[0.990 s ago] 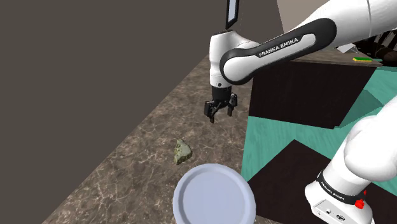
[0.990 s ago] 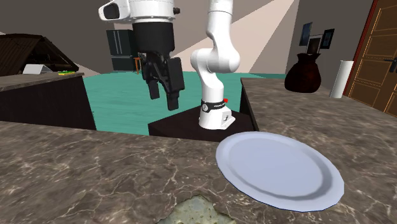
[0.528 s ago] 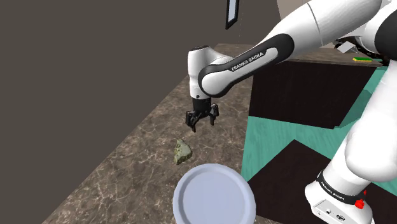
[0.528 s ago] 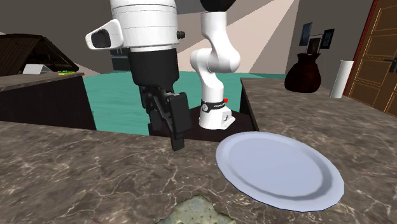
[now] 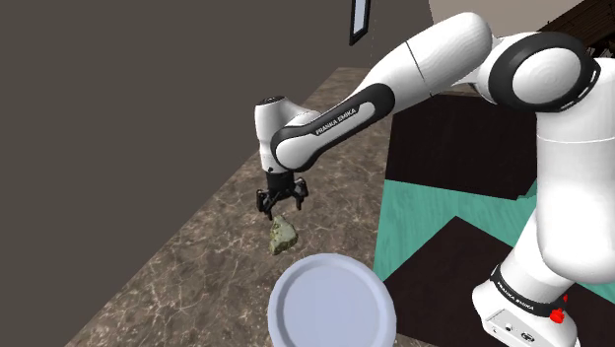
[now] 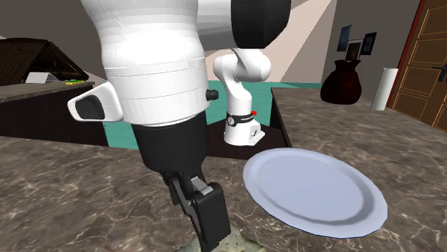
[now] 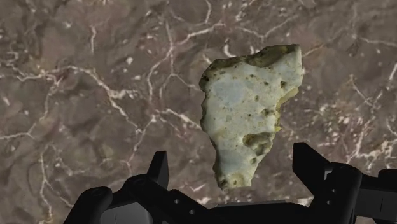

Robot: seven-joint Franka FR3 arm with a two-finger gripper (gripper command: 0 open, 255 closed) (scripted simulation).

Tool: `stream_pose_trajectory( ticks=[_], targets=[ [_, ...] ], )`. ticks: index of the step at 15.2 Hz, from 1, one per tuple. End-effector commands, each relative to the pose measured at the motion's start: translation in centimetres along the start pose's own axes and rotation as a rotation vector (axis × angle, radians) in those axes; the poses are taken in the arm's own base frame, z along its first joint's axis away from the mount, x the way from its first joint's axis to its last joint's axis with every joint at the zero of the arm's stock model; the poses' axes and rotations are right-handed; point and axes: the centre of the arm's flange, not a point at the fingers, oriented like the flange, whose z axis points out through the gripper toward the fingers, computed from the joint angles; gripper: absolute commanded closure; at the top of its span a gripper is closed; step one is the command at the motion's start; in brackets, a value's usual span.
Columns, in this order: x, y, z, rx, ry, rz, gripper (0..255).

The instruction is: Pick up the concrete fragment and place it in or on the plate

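Observation:
The concrete fragment (image 5: 284,235) is a pale grey-green, pitted lump lying on the brown marbled counter (image 5: 197,256). My black gripper (image 5: 280,205) hangs open just above it, fingers pointing down. In the wrist view the fragment (image 7: 251,111) lies beyond and between the two spread fingertips (image 7: 159,168), which do not touch it. From the second exterior view, the gripper (image 6: 208,225) covers part of the fragment (image 6: 242,245) at the bottom edge. The round pale blue-white plate (image 5: 332,306) lies close by on the counter, toward the stand; the same plate (image 6: 315,190) appears on the second exterior view's right.
A dark wall runs along the counter on the shoulder view's left. A black cabinet (image 5: 463,148) and teal floor (image 5: 414,222) lie past the counter's edge. The arm's base (image 6: 240,129) stands behind the plate. A dark vase (image 6: 345,84) and a wooden door (image 6: 428,57) are far off.
The arm has swung down and toward the shoulder view's left, carrying the open gripper from well above the counter to just over the fragment. Fragment and plate have not moved.

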Motion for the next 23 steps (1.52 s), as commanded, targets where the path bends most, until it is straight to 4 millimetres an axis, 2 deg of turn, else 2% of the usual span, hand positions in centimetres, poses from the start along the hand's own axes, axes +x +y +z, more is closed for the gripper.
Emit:
stream_pose_trajectory(
  ticks=[1,2,9,17,18,23],
  targets=[
    [1.2,-2.0,1.5,0.004,-0.005,0.006,0],
    [1.3,-2.0,1.5,0.004,-0.005,0.006,0],
    [1.2,-2.0,5.5,0.004,-0.005,0.006,0],
    [1.2,-2.0,5.5,0.004,-0.005,0.006,0],
    [1.2,-2.0,5.5,0.004,-0.005,0.006,255],
    [1.2,-2.0,5.5,0.004,-0.005,0.006,255]
  ],
)
